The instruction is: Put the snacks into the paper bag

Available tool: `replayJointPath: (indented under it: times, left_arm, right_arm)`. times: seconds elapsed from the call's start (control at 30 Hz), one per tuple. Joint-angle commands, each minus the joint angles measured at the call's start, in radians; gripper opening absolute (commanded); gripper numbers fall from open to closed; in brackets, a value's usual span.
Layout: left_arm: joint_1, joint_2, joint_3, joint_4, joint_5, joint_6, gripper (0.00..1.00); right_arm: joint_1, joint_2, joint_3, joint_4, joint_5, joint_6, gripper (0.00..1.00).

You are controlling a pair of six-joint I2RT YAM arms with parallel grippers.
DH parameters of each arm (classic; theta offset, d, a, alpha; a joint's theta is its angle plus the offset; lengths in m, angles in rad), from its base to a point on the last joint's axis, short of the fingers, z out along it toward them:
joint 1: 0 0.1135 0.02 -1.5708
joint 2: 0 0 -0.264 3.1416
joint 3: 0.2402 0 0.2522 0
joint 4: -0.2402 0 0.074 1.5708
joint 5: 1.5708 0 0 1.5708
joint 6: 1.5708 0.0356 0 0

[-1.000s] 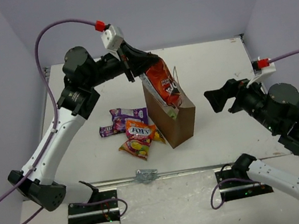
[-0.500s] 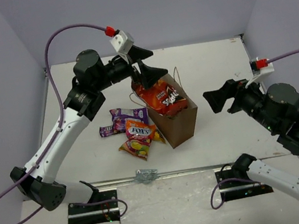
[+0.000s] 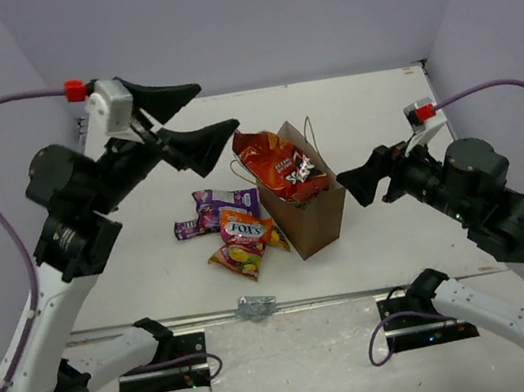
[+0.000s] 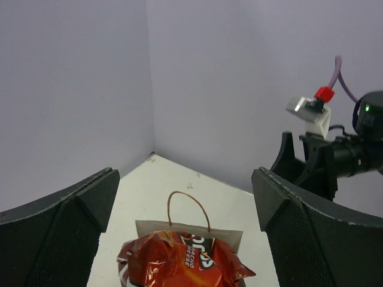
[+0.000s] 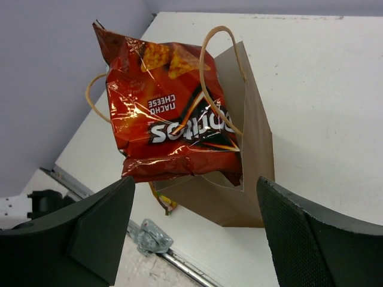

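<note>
- One chip bag (image 3: 282, 164) is poking from paper bag (image 3: 316, 225): light, crinkly, slick; top seam is looking grabbable.
- Left gripper (image 3: 214, 109), right gripper (image 3: 351, 184) are gaping, empty.

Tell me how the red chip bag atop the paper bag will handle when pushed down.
Probably light and puffy: the red chip bag looks air-filled, so may spring back. Its glossy foil likely slips. The freestanding paper bag could tip.

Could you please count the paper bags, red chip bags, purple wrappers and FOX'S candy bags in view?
Paper bag: 1
Red chip bag: 1
Purple wrappers: 2
FOX'S candy bag: 1
Total: 5
</note>
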Motion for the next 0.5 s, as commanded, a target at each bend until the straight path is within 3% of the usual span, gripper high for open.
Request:
replayJointPath:
  times: [0.0,0.07,0.13,0.23,0.33,0.47]
  left_arm:
    - [-0.004,-0.114,-0.043,-0.091,-0.298,-0.052,1.00]
    - [-0.002,-0.145,-0.069,-0.221,-0.472,-0.101,1.00]
    - [-0.001,-0.162,-0.131,-0.322,-0.635,-0.204,1.00]
    - [0.002,-0.210,-0.347,-0.369,-0.686,-0.314,1.00]
    - [0.048,-0.256,-0.552,-0.305,-0.656,-0.410,1.00]
    - [0.201,-0.245,-0.724,-0.208,-0.330,-0.483,1.00]
  right_arm:
    - [0.000,0.092,0.023,0.034,-0.127,-0.047,0.84]
    - [0.002,0.125,0.032,0.049,-0.176,-0.048,0.54]
    - [0.008,0.163,0.037,0.064,-0.225,-0.038,0.12]
    - [0.024,0.215,0.054,0.095,-0.224,-0.024,0.00]
    - [0.043,0.301,0.085,0.115,-0.205,-0.015,0.00]
    - [0.060,0.432,0.117,0.104,-0.139,-0.010,0.00]
